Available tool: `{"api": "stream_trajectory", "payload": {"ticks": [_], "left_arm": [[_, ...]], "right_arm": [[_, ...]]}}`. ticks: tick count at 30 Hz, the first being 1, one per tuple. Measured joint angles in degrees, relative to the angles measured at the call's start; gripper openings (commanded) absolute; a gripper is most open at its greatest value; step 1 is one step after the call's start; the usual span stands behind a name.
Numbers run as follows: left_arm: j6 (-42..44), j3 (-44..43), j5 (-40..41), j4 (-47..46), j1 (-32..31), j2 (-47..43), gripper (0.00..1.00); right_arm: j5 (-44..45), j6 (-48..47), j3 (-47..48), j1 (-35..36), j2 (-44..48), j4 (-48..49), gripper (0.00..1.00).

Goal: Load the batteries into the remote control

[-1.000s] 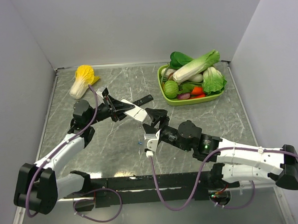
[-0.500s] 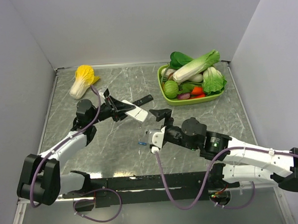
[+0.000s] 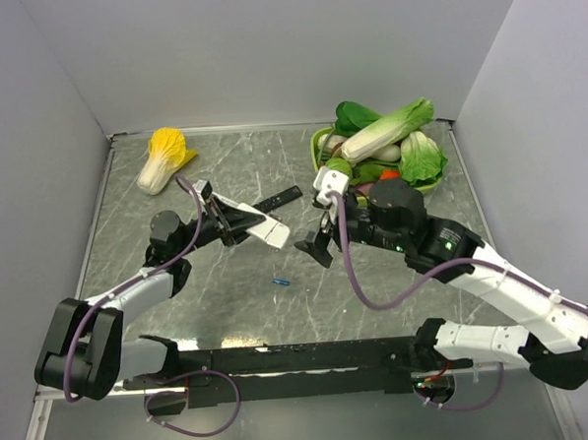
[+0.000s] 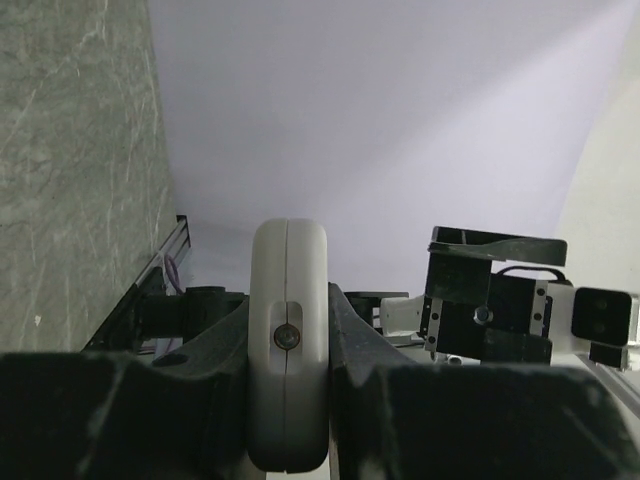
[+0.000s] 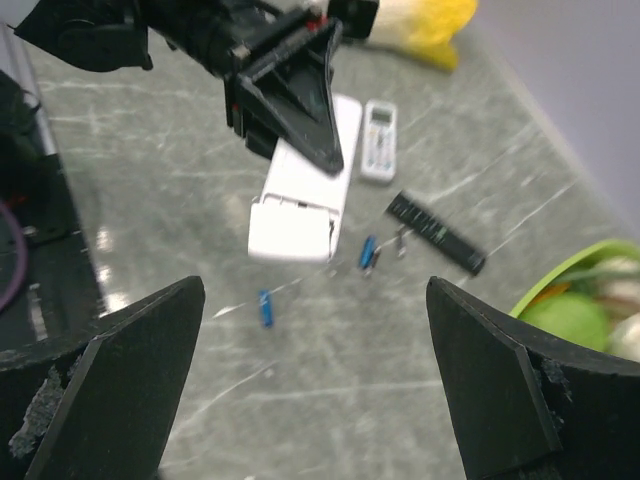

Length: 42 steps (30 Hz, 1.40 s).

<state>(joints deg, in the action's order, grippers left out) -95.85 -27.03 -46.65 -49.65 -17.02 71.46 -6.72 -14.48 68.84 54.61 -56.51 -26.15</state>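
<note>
Presently: 1 remote control (image 3: 258,223), 1 small white remote (image 5: 379,140), 1 black remote (image 5: 435,232), 2 blue batteries (image 5: 266,307) on table (image 3: 229,302)
Left gripper (image 3: 237,221) clamped on remote control, arm stretched out well above the table; right gripper (image 3: 313,244) raised, jaws wide, empty

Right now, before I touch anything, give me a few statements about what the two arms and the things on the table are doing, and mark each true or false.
1. The left gripper is clamped on the remote control. True.
2. The right gripper is shut. False: it is wide open with nothing between the fingers.
3. A blue battery lies loose on the table. True.
4. The slim black remote sits in the green tray. False: it lies on the table, outside the tray, which holds vegetables.
5. A yellow cabbage lies near the far left corner of the table. True.
</note>
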Motion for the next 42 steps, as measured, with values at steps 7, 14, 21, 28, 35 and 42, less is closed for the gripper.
{"api": "stream_trajectory", "payload": {"ticks": [7,14,21,28,35,42], "left_arm": [[-1.97,3.43,1.53,-5.16,0.0,0.02,0.01],[-2.8,4.2,1.92,-5.79,0.0,0.0,0.01],[-2.89,4.2,1.97,-5.25,0.0,-0.11,0.01],[-2.89,4.2,2.03,-5.11,0.0,-0.42,0.01],[-2.82,4.17,2.47,-4.87,0.0,-0.92,0.01],[-2.82,4.17,2.93,-4.87,0.0,-0.92,0.01]], "right_arm": [[-6.8,7.28,9.92,-2.16,-9.64,-11.39,1.0],[-8.57,8.0,14.16,-2.16,-15.26,-16.7,0.99],[-7.32,7.82,20.7,-2.16,-20.83,-21.68,0.99],[-6.27,7.87,26.45,-2.16,-25.51,-25.0,1.0],[-6.08,8.04,26.77,-2.14,-27.85,-26.25,1.0],[-4.63,8.04,26.77,-1.92,-28.52,-26.71,0.96]]}}
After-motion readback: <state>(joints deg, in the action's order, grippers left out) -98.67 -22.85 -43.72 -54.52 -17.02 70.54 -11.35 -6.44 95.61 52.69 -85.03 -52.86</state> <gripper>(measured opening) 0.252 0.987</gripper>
